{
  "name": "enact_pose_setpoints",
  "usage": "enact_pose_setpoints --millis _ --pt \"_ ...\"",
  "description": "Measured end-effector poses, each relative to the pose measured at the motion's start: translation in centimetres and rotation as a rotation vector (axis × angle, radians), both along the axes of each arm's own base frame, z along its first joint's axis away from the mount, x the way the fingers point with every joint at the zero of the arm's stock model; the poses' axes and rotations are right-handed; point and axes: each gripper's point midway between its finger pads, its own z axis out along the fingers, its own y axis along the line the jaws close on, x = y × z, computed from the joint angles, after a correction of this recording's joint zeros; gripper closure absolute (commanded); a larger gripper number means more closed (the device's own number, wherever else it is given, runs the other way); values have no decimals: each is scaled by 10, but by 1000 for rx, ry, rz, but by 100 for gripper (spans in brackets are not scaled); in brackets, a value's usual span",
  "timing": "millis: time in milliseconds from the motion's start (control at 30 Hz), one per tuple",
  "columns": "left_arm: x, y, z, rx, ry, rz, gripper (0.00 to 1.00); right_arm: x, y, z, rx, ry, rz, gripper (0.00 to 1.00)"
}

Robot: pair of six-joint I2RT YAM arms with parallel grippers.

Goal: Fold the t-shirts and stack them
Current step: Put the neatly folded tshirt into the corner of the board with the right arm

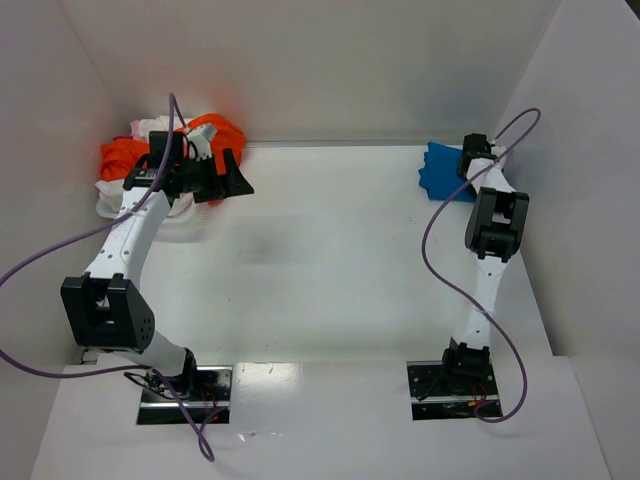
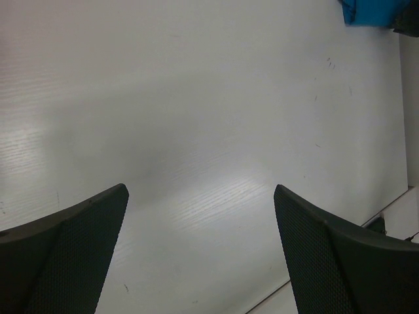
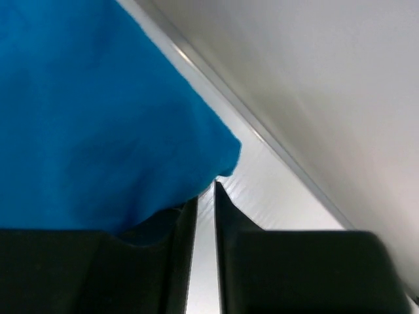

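Observation:
The bright blue t-shirt (image 1: 440,172) lies folded in the back right corner. My right gripper (image 1: 467,160) is at its right edge. In the right wrist view the blue t-shirt (image 3: 91,118) drapes over the left finger, and the right gripper (image 3: 205,195) stands a narrow slit open with bare table showing in the gap. A heap of t-shirts sits in the back left corner: orange (image 1: 120,155) over white (image 1: 108,197). My left gripper (image 1: 225,172) hovers just right of that heap. The left gripper (image 2: 200,191) is wide open over bare table, holding nothing.
White walls (image 1: 330,70) close in the table at the back and on both sides. The blue t-shirt (image 2: 373,12) shows at the top right corner of the left wrist view. Purple cables (image 1: 40,260) loop off both arms.

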Motion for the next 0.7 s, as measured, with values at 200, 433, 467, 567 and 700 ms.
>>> enact_pose_setpoints --millis 200,433,467,567,700 --pt "0 0 0 0 2 0 0 -6 -5 4 2 5 -9 47" --pt "2 1 8 9 -18 -7 0 -38 33 35 173 -69 71 0" --pt "3 2 13 17 -31 -8 0 -40 44 47 209 -101 105 0" --pt "10 10 31 59 -83 19 0 -39 86 102 324 -276 256 0" --pt "17 31 70 150 -194 97 0 -36 144 190 427 -536 489 0"
